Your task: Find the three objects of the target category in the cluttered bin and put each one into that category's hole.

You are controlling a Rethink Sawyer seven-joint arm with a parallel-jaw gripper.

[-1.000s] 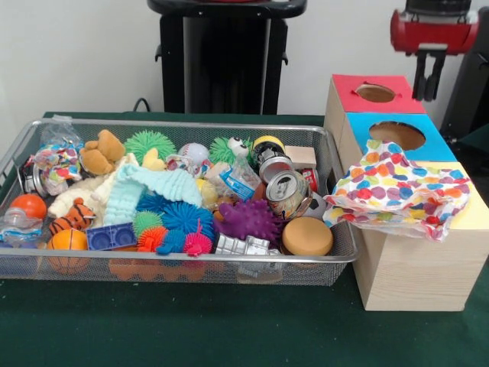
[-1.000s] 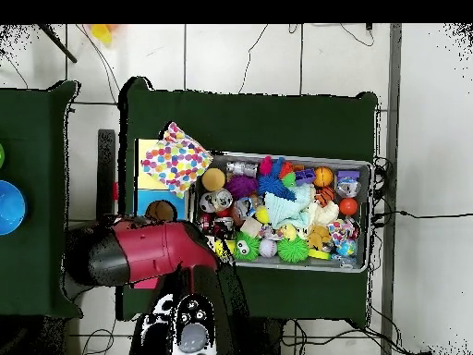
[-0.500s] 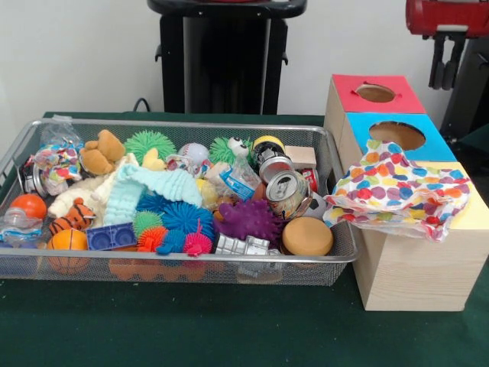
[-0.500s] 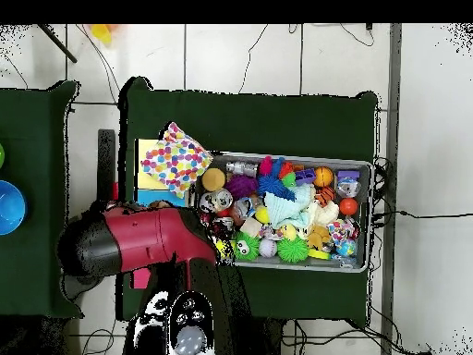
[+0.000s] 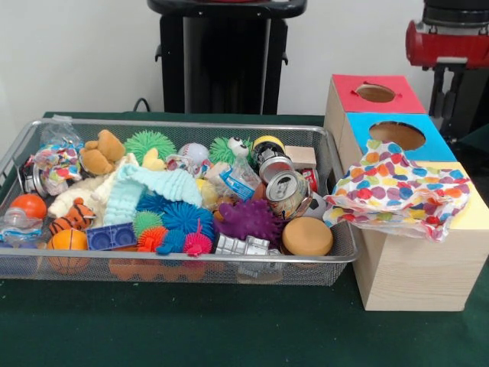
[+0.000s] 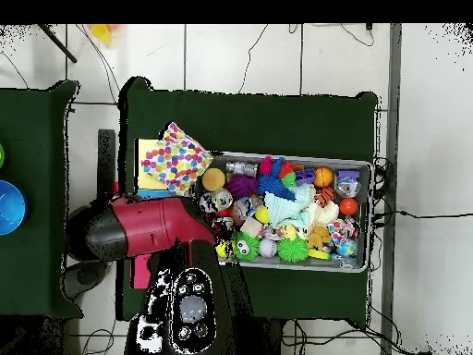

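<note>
Front view: the gripper (image 5: 449,84) hangs to the right of the wooden box (image 5: 409,267), beside its red hole (image 5: 375,92); its lower part is hidden, so whether it is spread cannot be told. The dotted cloth (image 5: 397,189) covers the yellow section. The mesh bin (image 5: 176,266) sits left of it, crowded.

Overhead view: the arm (image 6: 148,240) hides the box's red end; bare green table (image 6: 249,120) lies beyond.

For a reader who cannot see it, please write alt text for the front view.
A wire mesh bin on a green table is crowded with spiky balls, soft toys and crushed cans. To its right stands a wooden box with round holes, a polka-dot cloth draped over it. The red robot arm hangs above.
</note>
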